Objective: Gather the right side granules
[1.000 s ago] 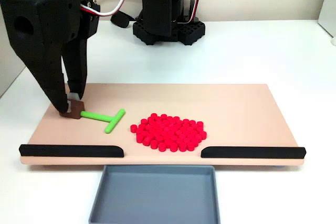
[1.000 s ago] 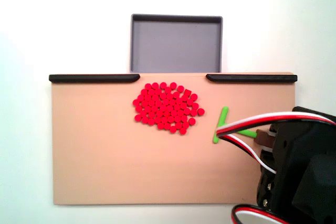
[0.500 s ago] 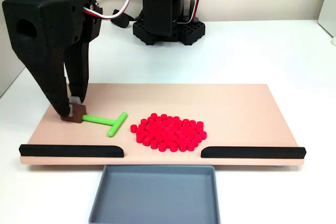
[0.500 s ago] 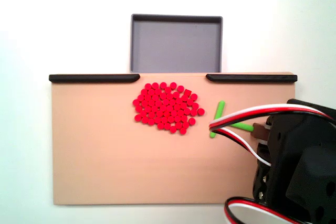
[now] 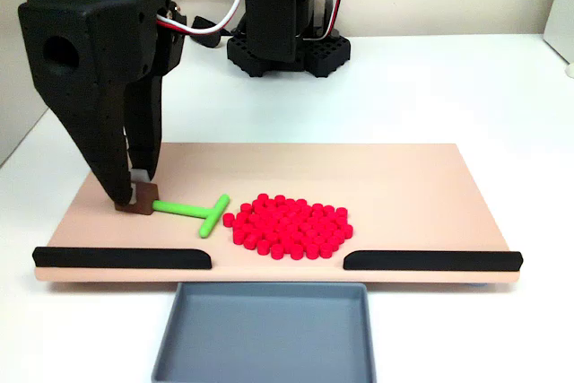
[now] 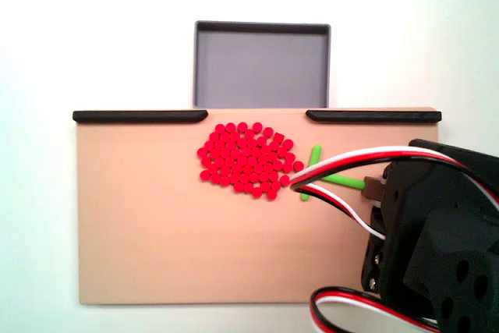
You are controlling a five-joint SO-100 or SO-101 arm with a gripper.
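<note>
Tray (image 5: 260,329) sitting below board's (image 5: 404,177) near edge, at gap between black rails (image 5: 121,257). Pellets (image 5: 289,224) clustering mid-board, just behind gap. You're gripping brown handle block (image 5: 142,195) of green stick (image 5: 193,211) with pincer (image 5: 133,187), crossbar nearly touching pile's left edge. Step: sweeping. Next: pushing pile steadily, keeping crossbar flat, square. No readable writing.

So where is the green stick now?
In a fixed view the green stick lies on the board, left of centre, its crossbar almost at the red granules, its brown end in the hand.
</note>
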